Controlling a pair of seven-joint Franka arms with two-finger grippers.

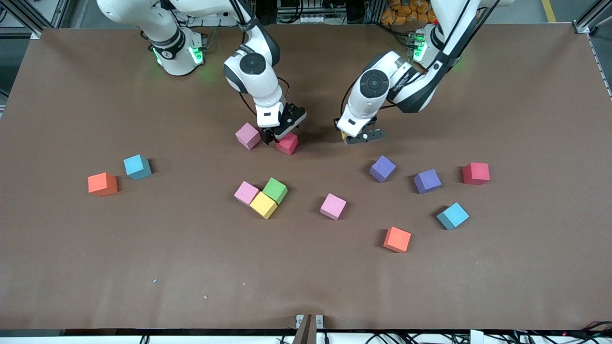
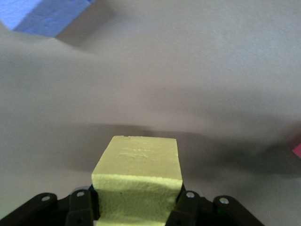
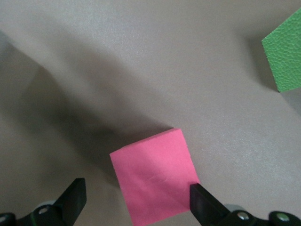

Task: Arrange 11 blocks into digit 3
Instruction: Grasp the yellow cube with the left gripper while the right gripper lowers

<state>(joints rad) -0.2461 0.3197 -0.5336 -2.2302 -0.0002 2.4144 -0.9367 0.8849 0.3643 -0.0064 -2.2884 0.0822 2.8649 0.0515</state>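
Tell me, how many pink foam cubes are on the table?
3. One pink foam cube lies beside the right gripper; another touches the yellow foam cube; the third sits alone toward the left arm's end. None seem hidden.

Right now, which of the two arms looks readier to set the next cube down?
The left. The left gripper is shut on a yellow cube just above the table, while the right gripper stands open around a red cube beside a pink cube.
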